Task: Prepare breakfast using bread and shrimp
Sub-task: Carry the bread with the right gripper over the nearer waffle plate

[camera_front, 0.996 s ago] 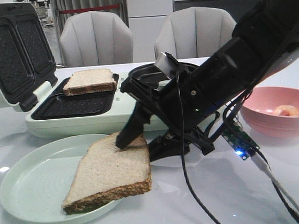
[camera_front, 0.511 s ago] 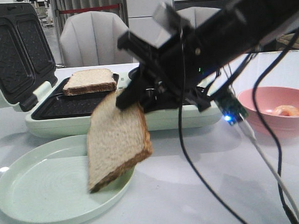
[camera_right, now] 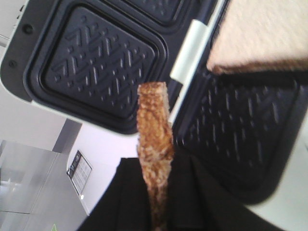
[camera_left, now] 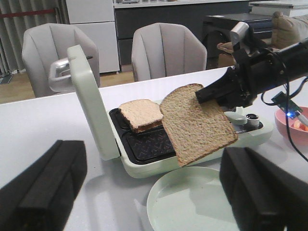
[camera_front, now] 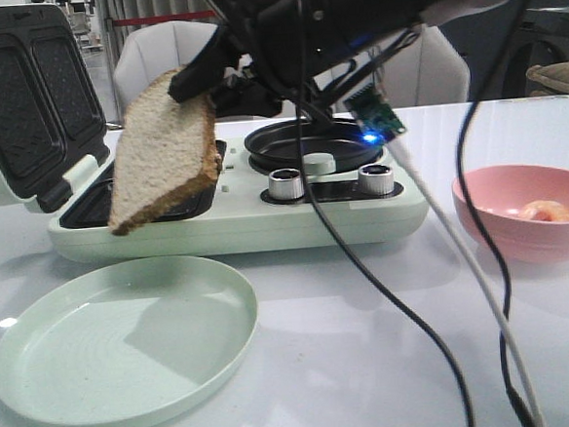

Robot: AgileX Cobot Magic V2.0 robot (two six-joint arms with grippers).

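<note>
My right gripper (camera_front: 193,81) is shut on one corner of a bread slice (camera_front: 161,154), which hangs tilted in the air above the open sandwich maker's (camera_front: 237,227) front plate. In the right wrist view I see this slice edge-on (camera_right: 154,130) between the black fingers (camera_right: 130,202). A second bread slice (camera_left: 142,114) lies flat on the maker's rear plate. The shrimp (camera_front: 543,212) rests in a pink bowl (camera_front: 521,241) at the right. My left gripper (camera_left: 151,192) is open, with nothing between its fingers, hovering near the pale green plate (camera_left: 192,207).
The plate (camera_front: 40,348) sits empty at the table's front left. The maker's lid (camera_front: 22,95) stands open at the left, and its round pan (camera_front: 304,139) and two knobs are on the right side. Cables (camera_front: 368,296) hang from the right arm over the table. Chairs stand behind.
My right gripper has lifted the bread slice off the green plate and carried it up and to the left, over the sandwich maker. The plate is now bare.
</note>
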